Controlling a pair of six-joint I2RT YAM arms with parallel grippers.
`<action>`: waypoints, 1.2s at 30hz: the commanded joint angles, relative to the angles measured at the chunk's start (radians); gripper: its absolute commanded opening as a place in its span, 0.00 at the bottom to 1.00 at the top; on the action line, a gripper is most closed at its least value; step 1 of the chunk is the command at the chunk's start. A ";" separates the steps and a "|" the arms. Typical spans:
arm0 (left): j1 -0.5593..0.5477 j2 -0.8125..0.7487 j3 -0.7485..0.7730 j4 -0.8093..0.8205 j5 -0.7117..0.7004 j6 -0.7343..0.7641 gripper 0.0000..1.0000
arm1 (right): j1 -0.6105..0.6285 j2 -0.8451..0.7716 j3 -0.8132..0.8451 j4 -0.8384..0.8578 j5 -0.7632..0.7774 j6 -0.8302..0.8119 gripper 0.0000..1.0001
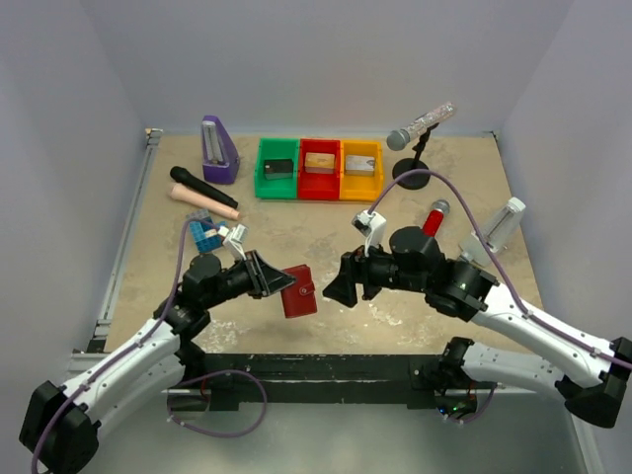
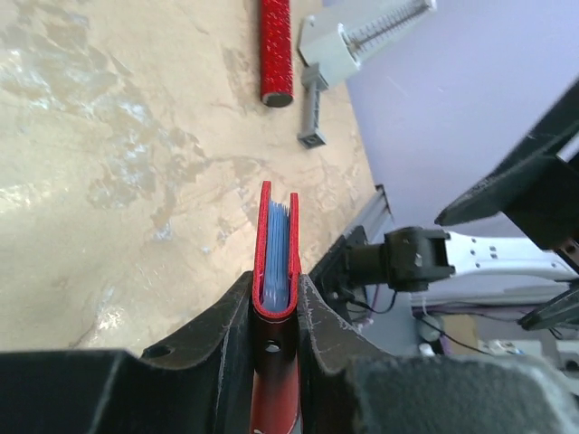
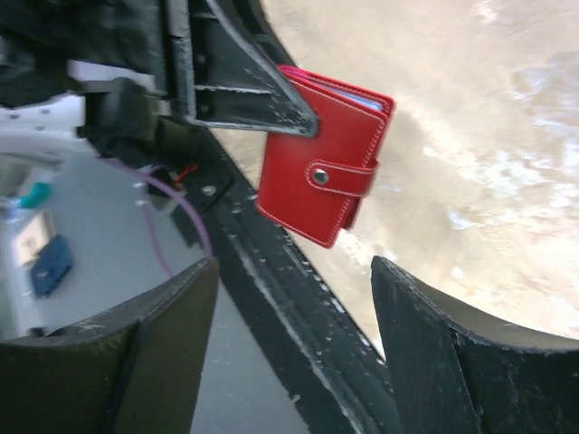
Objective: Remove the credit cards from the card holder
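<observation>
The left gripper (image 1: 280, 280) is squeezed tight on the holder (image 1: 299, 291) and holds it up in the air, over the near side of the table (image 1: 296, 229). It grips the holder by one end, so most of the holder sticks out toward the other arm. The right gripper (image 3: 294, 336) is wide open with nothing in it. It faces the holder but is not touching it. The tab (image 3: 342, 176) is snapped shut across the holder's side. The pale blue pockets (image 2: 277, 242) peek out of the top edge, but the cards cannot be seen. I think the job now is to pop the tab open. To do it well, the right gripper should come in slowly and pinch just the loose end of the tab, not the whole holder. Then it should pull the tab away from the snap. The left gripper must hold tight, or the holder may twist or slip out.
</observation>
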 commanded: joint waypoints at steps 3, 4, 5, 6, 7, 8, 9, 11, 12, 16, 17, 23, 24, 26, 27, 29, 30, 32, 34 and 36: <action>-0.119 0.011 0.268 -0.514 -0.344 0.083 0.00 | 0.160 0.119 0.160 -0.284 0.484 -0.077 0.70; -0.152 0.014 0.298 -0.557 -0.408 0.065 0.00 | 0.185 0.145 0.180 -0.291 0.545 -0.068 0.69; -0.188 0.017 0.319 -0.588 -0.445 0.048 0.00 | 0.217 0.166 0.201 -0.295 0.614 -0.058 0.69; -0.215 0.023 0.350 -0.624 -0.520 0.027 0.00 | 0.244 0.183 0.217 -0.295 0.665 -0.057 0.69; -0.247 0.037 0.382 -0.669 -0.590 0.002 0.00 | 0.264 0.203 0.238 -0.297 0.726 -0.058 0.69; -0.269 0.051 0.422 -0.715 -0.624 -0.020 0.00 | 0.283 0.220 0.260 -0.304 0.760 -0.057 0.69; -0.297 0.068 0.457 -0.744 -0.661 -0.038 0.00 | 0.295 0.238 0.286 -0.312 0.779 -0.052 0.68; -0.340 0.097 0.517 -0.805 -0.712 -0.079 0.00 | 0.309 0.268 0.336 -0.327 0.787 -0.048 0.68; -0.358 0.109 0.538 -0.819 -0.726 -0.095 0.00 | 0.317 0.281 0.361 -0.335 0.785 -0.046 0.67; -0.406 0.149 0.624 -0.882 -0.774 -0.167 0.00 | 0.355 0.321 0.421 -0.329 0.785 -0.058 0.67; -0.410 0.164 0.640 -0.901 -0.777 -0.184 0.00 | 0.363 0.331 0.428 -0.326 0.779 -0.060 0.67; -0.427 0.209 0.684 -0.935 -0.755 -0.254 0.00 | 0.389 0.390 0.465 -0.344 0.764 -0.040 0.65; -0.430 0.206 0.681 -0.930 -0.755 -0.264 0.00 | 0.392 0.395 0.465 -0.340 0.762 -0.038 0.64; -0.432 0.197 0.678 -0.922 -0.752 -0.280 0.00 | 0.395 0.404 0.467 -0.338 0.757 -0.034 0.63; -0.432 0.192 0.678 -0.925 -0.754 -0.287 0.00 | 0.395 0.409 0.467 -0.338 0.757 -0.032 0.61; -0.432 0.188 0.680 -0.930 -0.752 -0.302 0.00 | 0.397 0.415 0.468 -0.338 0.750 -0.032 0.59; -0.432 0.188 0.680 -0.931 -0.752 -0.310 0.00 | 0.397 0.420 0.467 -0.337 0.745 -0.032 0.58; -0.433 0.186 0.681 -0.933 -0.743 -0.329 0.00 | 0.397 0.430 0.471 -0.337 0.742 -0.031 0.57; -0.432 0.188 0.678 -0.925 -0.732 -0.345 0.00 | 0.397 0.443 0.479 -0.338 0.740 -0.023 0.56; -0.432 0.186 0.671 -0.915 -0.726 -0.351 0.00 | 0.397 0.455 0.481 -0.337 0.733 -0.020 0.56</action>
